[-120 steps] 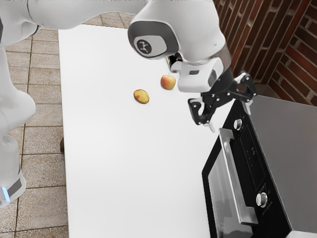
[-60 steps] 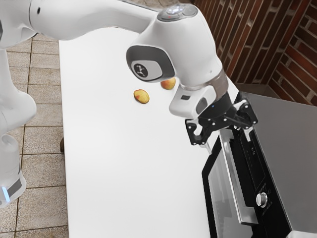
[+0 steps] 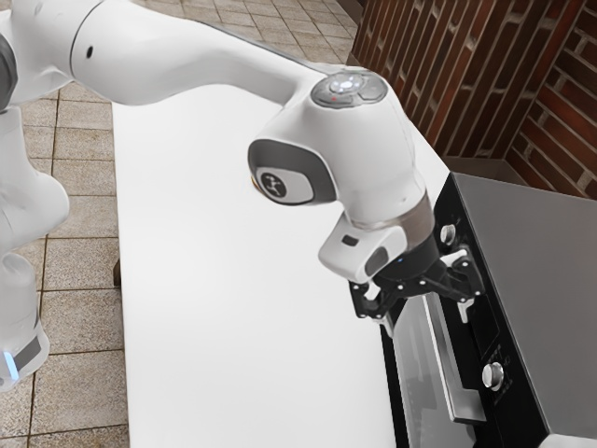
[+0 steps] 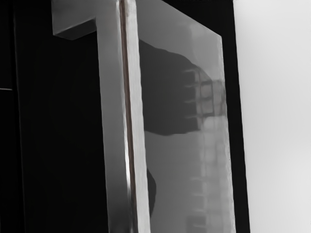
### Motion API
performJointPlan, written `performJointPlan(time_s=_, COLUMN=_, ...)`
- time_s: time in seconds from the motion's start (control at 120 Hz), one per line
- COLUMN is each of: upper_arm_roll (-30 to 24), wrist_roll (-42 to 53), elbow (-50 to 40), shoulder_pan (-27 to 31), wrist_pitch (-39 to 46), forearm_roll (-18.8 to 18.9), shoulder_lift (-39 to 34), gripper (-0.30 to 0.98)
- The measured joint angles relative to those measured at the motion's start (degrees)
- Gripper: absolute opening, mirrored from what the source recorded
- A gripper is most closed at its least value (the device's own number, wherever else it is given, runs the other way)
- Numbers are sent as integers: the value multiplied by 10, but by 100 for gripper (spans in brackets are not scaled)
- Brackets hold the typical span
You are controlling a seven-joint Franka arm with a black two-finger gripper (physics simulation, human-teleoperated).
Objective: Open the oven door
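Observation:
My gripper [image 3: 425, 323] is open in the exterior view, its fingertips apart on either side of the oven handle [image 3: 447, 365], above its upper stretch. The oven door [image 3: 417, 373] is closed, its glass facing the table. In the wrist view the long metal handle [image 4: 116, 126] runs through the middle, with the door's reflective glass [image 4: 184, 160] beside it. Whether either fingertip touches the handle, I cannot tell. My hand hides the handle's far end in the exterior view.
The white table [image 3: 242, 327] lies in front of the oven. Knobs [image 3: 492, 375] stick out of the black control panel beside the handle. The grey oven top [image 3: 532, 271] and a brick wall [image 3: 448, 75] are beyond.
My hand has moved along the oven front toward the exterior view's bottom, over the handle. The fingers remain apart. The arm now covers the two fruits seen earlier.

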Motion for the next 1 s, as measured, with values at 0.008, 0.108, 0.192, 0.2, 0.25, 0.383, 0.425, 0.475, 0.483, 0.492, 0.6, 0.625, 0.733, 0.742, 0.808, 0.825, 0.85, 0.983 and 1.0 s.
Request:
performJointPlan(time_s=0.008, upper_arm_roll=0, wrist_roll=0, elbow=0, shoulder_pan=0, wrist_pitch=0, forearm_roll=0, shoulder_lift=0, gripper=69)
performJointPlan(time_s=0.108, upper_arm_roll=-1, wrist_roll=5, elbow=-2, shoulder_pan=-4, wrist_pitch=1, forearm_roll=-1, shoulder_lift=0, gripper=69)
performJointPlan(time_s=0.192, upper_arm_roll=-2, wrist_roll=9, elbow=-6, shoulder_pan=-6, wrist_pitch=1, forearm_roll=-1, shoulder_lift=0, gripper=69)
performJointPlan(time_s=0.2, upper_arm_roll=-2, wrist_roll=9, elbow=-7, shoulder_pan=-7, wrist_pitch=1, forearm_roll=-1, shoulder_lift=0, gripper=69)
performJointPlan(time_s=0.25, upper_arm_roll=-2, wrist_roll=11, elbow=-11, shoulder_pan=-9, wrist_pitch=1, forearm_roll=-2, shoulder_lift=0, gripper=69)
performJointPlan(time_s=0.383, upper_arm_roll=-3, wrist_roll=15, elbow=-20, shoulder_pan=-14, wrist_pitch=2, forearm_roll=-2, shoulder_lift=1, gripper=69)
performJointPlan(time_s=0.425, upper_arm_roll=-3, wrist_roll=16, elbow=-22, shoulder_pan=-16, wrist_pitch=2, forearm_roll=-4, shoulder_lift=2, gripper=69)
performJointPlan(time_s=0.475, upper_arm_roll=-2, wrist_roll=17, elbow=-23, shoulder_pan=-18, wrist_pitch=2, forearm_roll=-6, shoulder_lift=3, gripper=69)
performJointPlan(time_s=0.483, upper_arm_roll=-2, wrist_roll=17, elbow=-23, shoulder_pan=-18, wrist_pitch=2, forearm_roll=-6, shoulder_lift=4, gripper=69)
performJointPlan(time_s=0.492, upper_arm_roll=-2, wrist_roll=17, elbow=-23, shoulder_pan=-19, wrist_pitch=2, forearm_roll=-7, shoulder_lift=4, gripper=69)
performJointPlan(time_s=0.6, upper_arm_roll=-2, wrist_roll=19, elbow=-23, shoulder_pan=-18, wrist_pitch=3, forearm_roll=-9, shoulder_lift=7, gripper=69)
performJointPlan(time_s=0.625, upper_arm_roll=-3, wrist_roll=19, elbow=-24, shoulder_pan=-18, wrist_pitch=3, forearm_roll=-9, shoulder_lift=8, gripper=69)
performJointPlan(time_s=0.733, upper_arm_roll=-3, wrist_roll=21, elbow=-23, shoulder_pan=-15, wrist_pitch=3, forearm_roll=-12, shoulder_lift=12, gripper=69)
performJointPlan(time_s=0.742, upper_arm_roll=-3, wrist_roll=21, elbow=-23, shoulder_pan=-15, wrist_pitch=3, forearm_roll=-12, shoulder_lift=12, gripper=69)
performJointPlan(time_s=0.808, upper_arm_roll=-3, wrist_roll=22, elbow=-23, shoulder_pan=-12, wrist_pitch=3, forearm_roll=-13, shoulder_lift=12, gripper=69)
performJointPlan(time_s=0.825, upper_arm_roll=-3, wrist_roll=22, elbow=-25, shoulder_pan=-11, wrist_pitch=3, forearm_roll=-14, shoulder_lift=11, gripper=69)
performJointPlan(time_s=0.85, upper_arm_roll=-3, wrist_roll=22, elbow=-29, shoulder_pan=-9, wrist_pitch=3, forearm_roll=-14, shoulder_lift=9, gripper=69)
performJointPlan(time_s=0.983, upper_arm_roll=-10, wrist_roll=23, elbow=-64, shoulder_pan=4, wrist_pitch=3, forearm_roll=-19, shoulder_lift=-11, gripper=69)
performJointPlan(time_s=1.0, upper_arm_roll=-13, wrist_roll=23, elbow=-71, shoulder_pan=7, wrist_pitch=3, forearm_roll=-19, shoulder_lift=-15, gripper=69)
